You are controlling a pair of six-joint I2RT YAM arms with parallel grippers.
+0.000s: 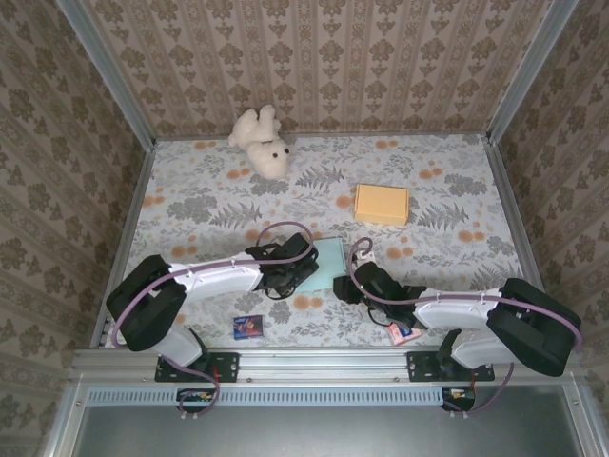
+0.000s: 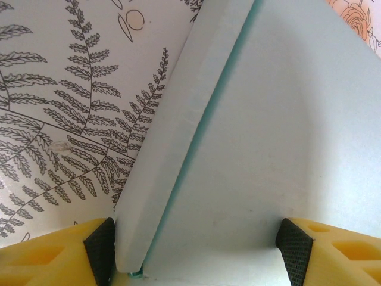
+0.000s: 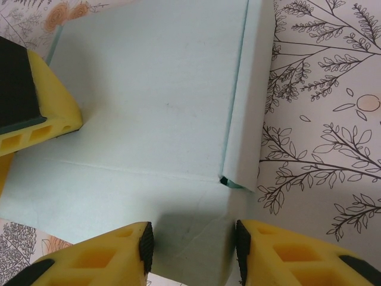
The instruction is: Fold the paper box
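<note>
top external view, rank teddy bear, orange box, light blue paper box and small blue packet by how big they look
1. teddy bear
2. orange box and light blue paper box: look alike, and the paper box is partly covered, so unranked
3. small blue packet

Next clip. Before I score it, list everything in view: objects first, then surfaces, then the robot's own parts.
paper box: one, pale teal, lying mid-table between the two grippers, both side flaps folded
closed box: one, orange-yellow, right of centre, farther back
plush bear: one, cream, by the back wall, left of centre
small card: one, blue, near edge beside the left arm's base
small packet: one, red-pink, near edge under the right arm
tablecloth: one, grey leaf print with orange flowers, covering the table
walls: three, beige patterned wallpaper, around the table
left gripper: one, yellow fingers with black pads, jaws wide over the paper box's folded left flap
right gripper: one, same colours, at the paper box's near edge, grip unclear
</note>
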